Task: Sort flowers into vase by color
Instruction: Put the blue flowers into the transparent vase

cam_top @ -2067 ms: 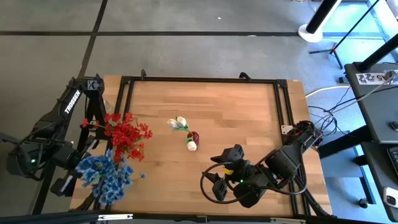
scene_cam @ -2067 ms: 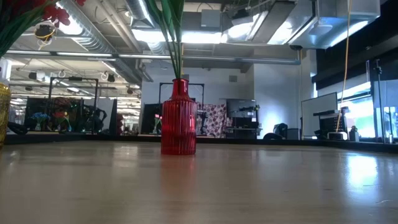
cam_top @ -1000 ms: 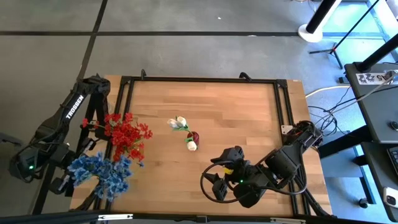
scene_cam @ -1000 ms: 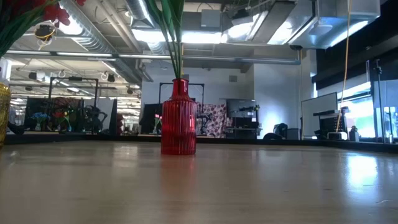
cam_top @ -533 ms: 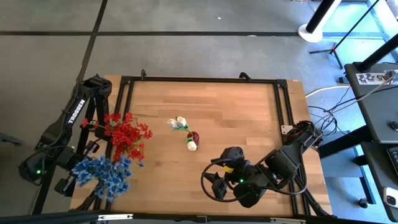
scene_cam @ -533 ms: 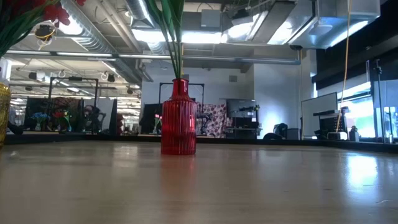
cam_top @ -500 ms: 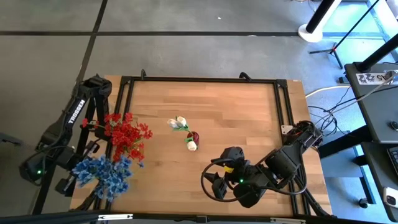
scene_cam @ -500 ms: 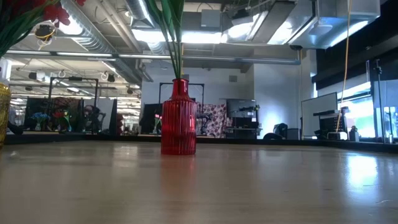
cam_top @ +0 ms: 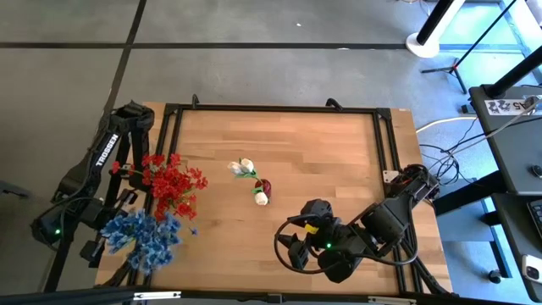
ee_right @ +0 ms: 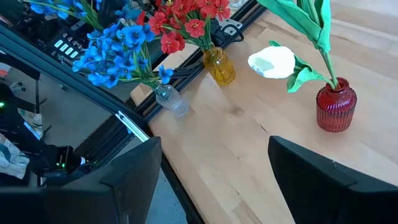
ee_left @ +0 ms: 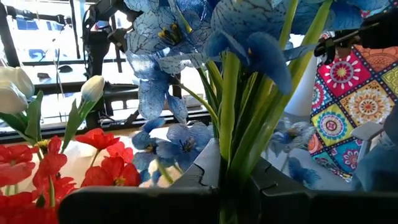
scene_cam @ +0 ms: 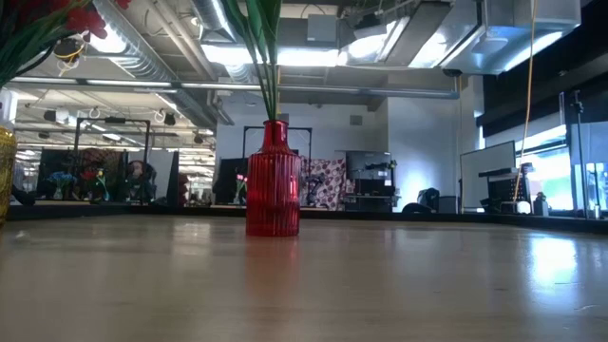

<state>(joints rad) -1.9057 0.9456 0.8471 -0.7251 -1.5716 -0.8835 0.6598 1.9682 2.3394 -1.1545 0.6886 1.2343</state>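
Observation:
A bunch of blue flowers (cam_top: 142,239) stands over a clear vase (ee_right: 169,99) at the table's near left corner, with my left gripper (ee_left: 233,177) shut on its stems. Red flowers (cam_top: 174,188) stand in a yellow vase (ee_right: 219,66) beside it. White tulips (cam_top: 246,168) lean out of a red ribbed vase (scene_cam: 273,180) near the table's middle. Over the near edge, right of the middle, my right gripper (cam_top: 292,250) hangs open and has nothing between its fingers. My left gripper pinches the bundle of green stems (ee_left: 231,149) of the blue flowers between its two fingers, below the blooms. The fingers lie level, across the stems. The bunch stands upright, and its stems run down to the clear vase's mouth (ee_right: 163,91).
Black rails (cam_top: 271,108) frame the wooden tabletop. The three vases take up the left half and the middle, with bare wood (cam_top: 339,161) toward the far right. Cables (cam_top: 440,161) lie off the right edge.
My left arm has shifted and lowered a little with the blue flowers, and the bunch has come down slightly. It is still held upright over the clear vase.

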